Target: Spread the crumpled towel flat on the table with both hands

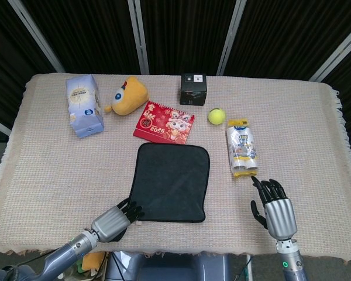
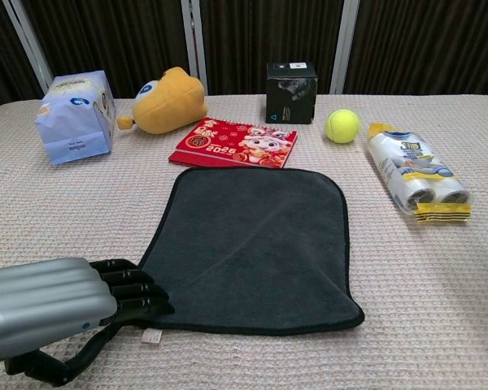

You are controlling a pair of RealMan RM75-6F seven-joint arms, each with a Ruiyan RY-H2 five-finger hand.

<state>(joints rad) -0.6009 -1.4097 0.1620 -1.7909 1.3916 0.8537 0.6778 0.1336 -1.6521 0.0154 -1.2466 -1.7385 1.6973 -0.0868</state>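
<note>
The dark grey towel (image 1: pixel 171 181) lies nearly flat in the middle of the table, its near edge slanting toward the left corner. In the chest view the towel (image 2: pixel 256 244) shows a small white label at that near-left corner. My left hand (image 1: pixel 111 221) pinches this corner, fingers on top and thumb underneath, close to the table's front edge; the chest view shows the left hand (image 2: pixel 49 305) at the lower left. My right hand (image 1: pixel 274 208) hovers over the cloth-covered table to the right of the towel, fingers spread, touching nothing.
Behind the towel lie a red booklet (image 1: pixel 164 121), a yellow plush toy (image 1: pixel 127 95), a blue tissue pack (image 1: pixel 85 105), a black box (image 1: pixel 193 89) and a tennis ball (image 1: pixel 216 116). A wrapped white packet (image 1: pixel 241 147) sits between the towel and my right hand.
</note>
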